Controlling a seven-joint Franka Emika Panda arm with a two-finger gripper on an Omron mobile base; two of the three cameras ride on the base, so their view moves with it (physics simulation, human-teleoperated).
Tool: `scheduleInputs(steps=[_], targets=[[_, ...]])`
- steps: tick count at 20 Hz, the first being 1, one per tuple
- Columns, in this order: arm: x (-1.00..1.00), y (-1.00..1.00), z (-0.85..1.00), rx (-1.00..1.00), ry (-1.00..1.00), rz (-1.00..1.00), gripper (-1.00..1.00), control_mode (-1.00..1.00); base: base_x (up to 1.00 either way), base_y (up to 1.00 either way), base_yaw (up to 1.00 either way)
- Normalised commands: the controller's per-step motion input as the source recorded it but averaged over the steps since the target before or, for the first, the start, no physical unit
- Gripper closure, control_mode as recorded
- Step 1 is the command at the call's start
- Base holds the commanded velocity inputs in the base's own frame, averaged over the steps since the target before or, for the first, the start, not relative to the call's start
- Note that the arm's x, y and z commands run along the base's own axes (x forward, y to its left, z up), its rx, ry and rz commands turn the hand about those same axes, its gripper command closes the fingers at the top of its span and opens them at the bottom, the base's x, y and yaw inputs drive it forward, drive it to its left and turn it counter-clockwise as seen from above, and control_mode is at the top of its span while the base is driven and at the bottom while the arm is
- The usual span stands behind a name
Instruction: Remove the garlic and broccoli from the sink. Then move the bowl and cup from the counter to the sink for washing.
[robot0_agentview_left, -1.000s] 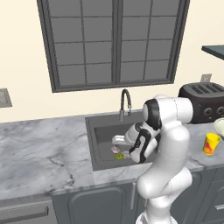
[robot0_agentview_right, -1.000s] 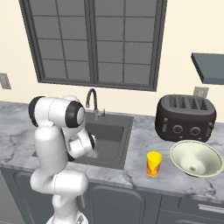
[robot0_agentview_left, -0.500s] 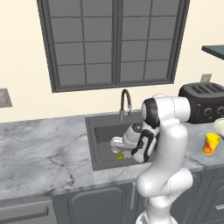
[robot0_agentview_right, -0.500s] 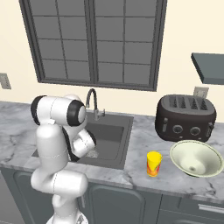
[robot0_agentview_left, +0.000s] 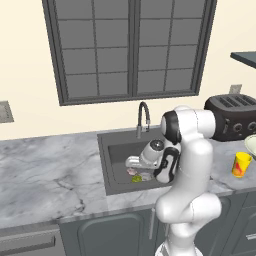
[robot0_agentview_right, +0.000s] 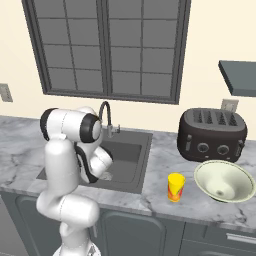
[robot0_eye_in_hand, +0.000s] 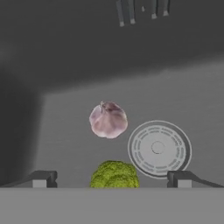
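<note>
The arm (robot0_agentview_left: 189, 165) is glossy white, built of thick rounded segments that swell like bulbs at each bend. Dark grey to black bands ring the joints, clearest at the shoulder and along the forearm. A round grey cap sits on the wrist housing. The gripper (robot0_eye_in_hand: 111, 178) has two small dark, blocky finger tips.
</note>
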Motion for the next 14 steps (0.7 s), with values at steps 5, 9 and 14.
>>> scheduleInputs(steps=[5,9,14], targets=[[0.13,0.00,-0.03,0.00,0.06,0.03,-1.00,-1.00,0.00,0.00,0.00],[0.15,0.00,-0.01,0.00,0.04,0.02,-1.00,-1.00,0.00,0.00,0.00],[0.17,0.00,0.00,0.00,0.02,0.02,-1.00,-1.00,0.00,0.00,0.00]])
